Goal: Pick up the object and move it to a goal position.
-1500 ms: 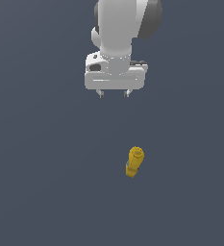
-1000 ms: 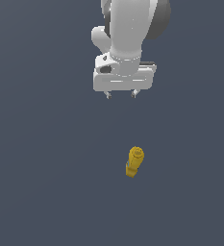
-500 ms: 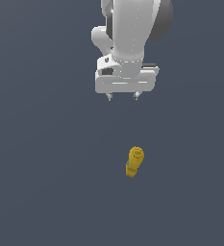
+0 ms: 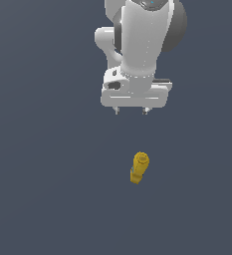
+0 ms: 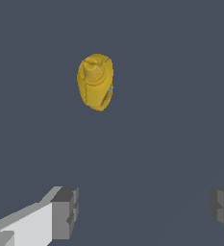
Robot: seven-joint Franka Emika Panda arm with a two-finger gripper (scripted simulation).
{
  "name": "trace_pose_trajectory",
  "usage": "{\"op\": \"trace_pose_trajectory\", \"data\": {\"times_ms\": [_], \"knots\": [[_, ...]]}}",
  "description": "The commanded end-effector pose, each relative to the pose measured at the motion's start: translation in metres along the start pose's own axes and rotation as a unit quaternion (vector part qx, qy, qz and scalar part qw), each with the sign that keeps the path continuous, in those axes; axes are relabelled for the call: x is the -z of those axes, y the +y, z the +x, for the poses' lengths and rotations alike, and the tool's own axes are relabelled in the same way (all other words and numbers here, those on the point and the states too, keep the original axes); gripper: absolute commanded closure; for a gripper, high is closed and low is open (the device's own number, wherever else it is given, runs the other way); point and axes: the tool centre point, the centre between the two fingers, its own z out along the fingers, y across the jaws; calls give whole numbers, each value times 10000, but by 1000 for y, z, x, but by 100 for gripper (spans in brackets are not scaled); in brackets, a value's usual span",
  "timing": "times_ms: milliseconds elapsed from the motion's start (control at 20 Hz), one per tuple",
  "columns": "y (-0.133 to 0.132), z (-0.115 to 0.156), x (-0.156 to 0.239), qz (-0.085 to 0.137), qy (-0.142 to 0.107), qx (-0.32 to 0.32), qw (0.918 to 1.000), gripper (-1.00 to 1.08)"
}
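Observation:
A small mustard-yellow bottle (image 4: 139, 168) with a narrower capped neck lies on the dark grey floor in the exterior view. It also shows in the wrist view (image 5: 95, 80), cap end toward the camera, with a bit of blue label on its side. My gripper (image 4: 131, 111) hangs open and empty above the floor, well apart from the bottle and farther back in the exterior view. In the wrist view the gripper (image 5: 143, 211) shows two grey fingertips (image 5: 65, 212) spread wide, nothing between them.
The floor (image 4: 43, 189) is a plain dark grey surface. The white and grey arm (image 4: 142, 35) rises behind the gripper at the top of the exterior view. No goal marker shows.
The gripper has moved steadily to the exterior view's right and a little lower, coming closer to the bottle. The bottle has not moved. The fingers stay open.

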Motion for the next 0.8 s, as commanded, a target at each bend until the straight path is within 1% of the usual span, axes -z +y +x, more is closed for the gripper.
{"op": "trace_pose_trajectory", "data": {"times_ms": [0,450,750], "knots": [[-5,16,-5,8,20,-194,9998,-92],[-27,76,-31,38,105,-972,9952,-92],[-38,103,-47,53,146,-1352,9907,-92]]}}
